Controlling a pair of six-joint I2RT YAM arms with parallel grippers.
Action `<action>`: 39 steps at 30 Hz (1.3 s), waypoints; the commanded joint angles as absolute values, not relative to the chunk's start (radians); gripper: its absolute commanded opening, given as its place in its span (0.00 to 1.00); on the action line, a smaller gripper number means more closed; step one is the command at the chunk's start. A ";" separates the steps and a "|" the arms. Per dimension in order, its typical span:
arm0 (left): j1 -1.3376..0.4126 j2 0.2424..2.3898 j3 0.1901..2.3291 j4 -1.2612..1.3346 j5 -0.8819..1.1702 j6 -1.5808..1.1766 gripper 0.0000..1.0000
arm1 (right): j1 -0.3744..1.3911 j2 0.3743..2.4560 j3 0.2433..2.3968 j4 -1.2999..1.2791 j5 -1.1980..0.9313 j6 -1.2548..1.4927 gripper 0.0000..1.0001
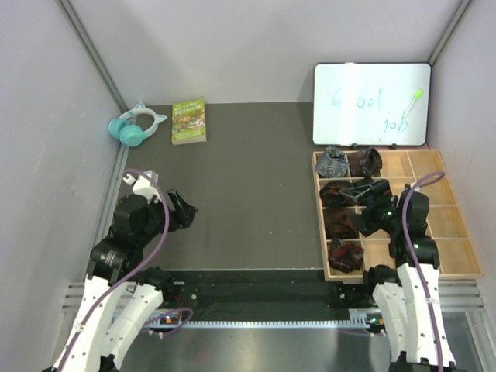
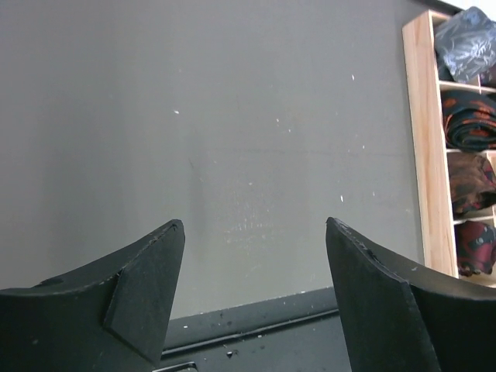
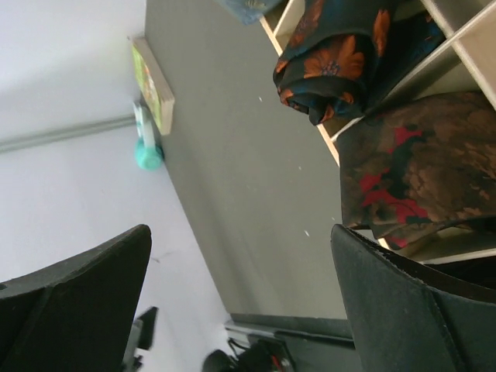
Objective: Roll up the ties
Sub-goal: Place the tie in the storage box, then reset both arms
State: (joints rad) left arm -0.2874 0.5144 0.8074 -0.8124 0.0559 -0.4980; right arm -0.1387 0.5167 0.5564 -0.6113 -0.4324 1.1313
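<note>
nearest the bases, the left gripper (image 2: 254, 226) hangs with its fingers spread and nothing between them, only bare grey table (image 2: 232, 116) beneath. the right gripper (image 3: 240, 232) is likewise splayed wide and empty, poised over the left side of the wooden tray (image 1: 459, 263).

the risk, as i judge it: the brown-and-red tie (image 3: 418, 163) and the black tie with orange blotches (image 3: 333, 54) sit bunched in neighbouring compartments, and the black one bulges over its divider (loosely wound, by the look of it). a claw dropping in from here could strike a divider wall or pinch both ties at once, and lifting by a single fold would let a roll spill open.

neither tie lies between the right fingers. both are just beyond the right-hand finger, near but apart. the left claw is well apart from the tray.

in the tray the maroon tie (image 1: 346, 255) is nearest, and the grey tie (image 1: 333, 163) and dark brown tie (image 1: 364, 162) fill the left half of the far row. beyond stand a whiteboard (image 1: 372, 105), a book (image 1: 188, 120) and teal cat-ear headphones (image 1: 136, 128).
</note>
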 commanded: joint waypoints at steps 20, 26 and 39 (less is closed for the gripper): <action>-0.281 0.529 0.781 -0.775 -0.052 -0.523 0.77 | 1.198 0.997 0.877 -0.334 0.677 0.722 0.99; -0.281 0.508 0.775 -0.769 -0.041 -0.519 0.79 | 1.198 1.100 0.810 -0.262 0.615 0.673 0.99; -0.281 0.551 0.775 -0.773 -0.054 -0.529 0.84 | 1.198 0.991 0.471 0.029 0.614 0.606 0.99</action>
